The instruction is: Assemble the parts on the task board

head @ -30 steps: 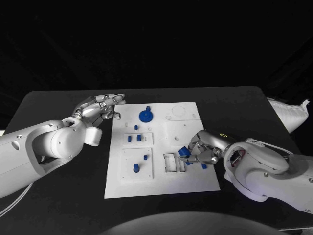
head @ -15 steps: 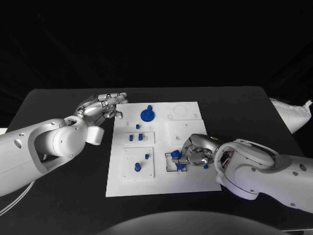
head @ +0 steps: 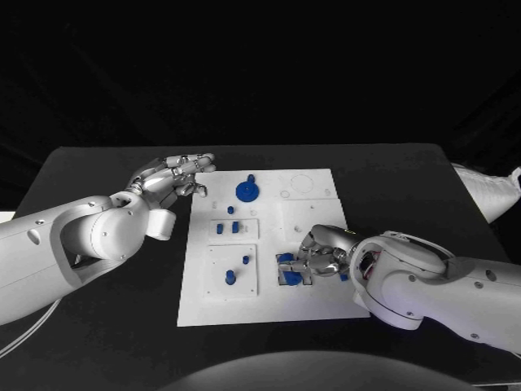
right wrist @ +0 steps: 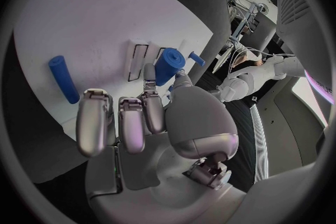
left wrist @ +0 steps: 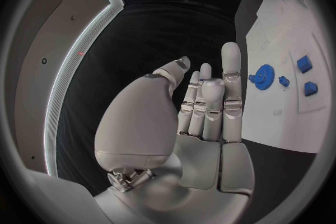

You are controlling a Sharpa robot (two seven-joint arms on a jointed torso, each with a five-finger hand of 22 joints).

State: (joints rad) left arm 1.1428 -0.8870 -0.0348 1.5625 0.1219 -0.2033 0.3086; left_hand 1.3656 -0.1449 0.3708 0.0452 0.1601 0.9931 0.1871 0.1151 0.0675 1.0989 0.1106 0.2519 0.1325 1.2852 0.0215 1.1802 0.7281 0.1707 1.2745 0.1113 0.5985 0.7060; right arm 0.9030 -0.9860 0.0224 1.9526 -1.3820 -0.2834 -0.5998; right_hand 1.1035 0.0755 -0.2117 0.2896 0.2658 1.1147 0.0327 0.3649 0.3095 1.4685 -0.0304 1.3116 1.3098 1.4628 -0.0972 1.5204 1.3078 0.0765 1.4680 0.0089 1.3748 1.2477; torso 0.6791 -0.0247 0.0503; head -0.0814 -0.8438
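Note:
The white task board (head: 273, 303) lies mid-table. My right hand (head: 321, 256) is low over its near right part, by two narrow slots (right wrist: 137, 59). It pinches a short blue cylinder (right wrist: 168, 65) between thumb and a fingertip, right at the slots; the same hand is seen from behind (right wrist: 147, 123). Another blue cylinder (right wrist: 63, 78) lies flat on the board beside the hand. My left hand (head: 172, 174) hovers at the board's far left corner, fingers close together and partly bent, holding nothing (left wrist: 203, 106). A blue gear (head: 247, 191) sits at the far end of the board (left wrist: 264, 76).
Small blue blocks (head: 220, 229) sit in a square recess at the board's left middle, and a blue peg (head: 230, 278) stands in the recess nearer me. The black table (head: 96, 326) shows bare surface around the board. A white object (head: 489, 191) lies at the far right edge.
My right hand has moved slightly left with the blue cylinder, at the slots. The left hand has hardly moved.

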